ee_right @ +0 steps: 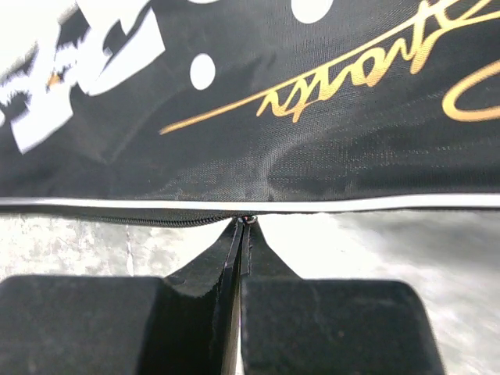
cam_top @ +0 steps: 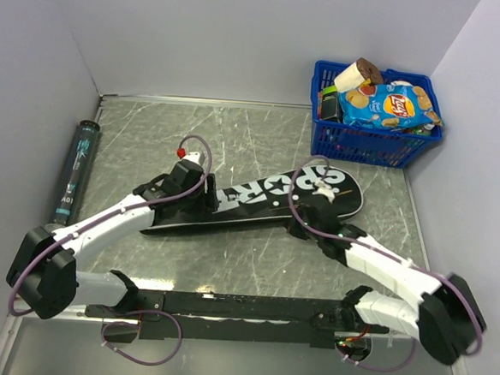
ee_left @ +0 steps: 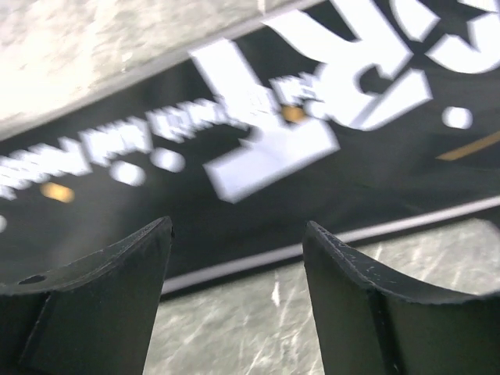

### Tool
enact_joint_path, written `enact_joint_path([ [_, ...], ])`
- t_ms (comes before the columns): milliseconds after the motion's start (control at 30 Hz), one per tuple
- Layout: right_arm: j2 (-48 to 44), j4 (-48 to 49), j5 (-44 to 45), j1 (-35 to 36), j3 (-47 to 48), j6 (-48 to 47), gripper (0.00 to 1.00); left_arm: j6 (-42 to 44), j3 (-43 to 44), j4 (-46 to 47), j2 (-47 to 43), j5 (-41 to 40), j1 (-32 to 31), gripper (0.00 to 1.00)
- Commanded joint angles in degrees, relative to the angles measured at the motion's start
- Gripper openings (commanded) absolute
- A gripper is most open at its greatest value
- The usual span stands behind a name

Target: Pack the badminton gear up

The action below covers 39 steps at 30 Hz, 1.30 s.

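1. No rackets or shuttlecocks show; they are probably already inside the cover [cam_top: 258, 197], which lies slantwise mid-tabletop [cam_top: 236, 135].
2. The tube [cam_top: 77, 171] lies apart at 9 o'clock, unpacked.
3. The zip [ee_right: 117, 219] looks partly open, so closing it remains.
4. The right fingers [ee_right: 244, 234] are pressed together, tips on the zip at the cover's 5 o'clock edge; a pinched pull cannot be confirmed.
5. The left fingers [cam_top: 205, 187] are spread over the near edge towards 8 o'clock.

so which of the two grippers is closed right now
The right gripper: it is pinched shut at the zipper of the SPORT cover. The left gripper hangs open above the cover.
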Motion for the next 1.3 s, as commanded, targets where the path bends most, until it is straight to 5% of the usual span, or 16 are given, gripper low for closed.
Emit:
enact_joint_path([
  [0, -9.2, -6.1, 3.2, -2.1, -2.1, -2.4, 0.00, 0.1, -0.9, -4.1, -1.0, -4.3, 0.1, 0.73],
  [267, -14.5, -10.5, 3.8, -4.3, -7.5, -2.4, 0.00, -0.8, -4.5, -4.4, -1.8, -4.4, 1.5, 0.76],
  [700, -8.0, -5.7, 0.7, -4.5, -8.1, -2.0, 0.00, -0.6, -10.9, -0.1, -1.2, 1.5, -0.8, 0.73],
  [1267, 14.4, -1.9, 3.2, 20.2, 10.6, 8.0, 0.00, -4.3, -15.0, 6.7, 1.8, 3.7, -5.2, 0.70],
])
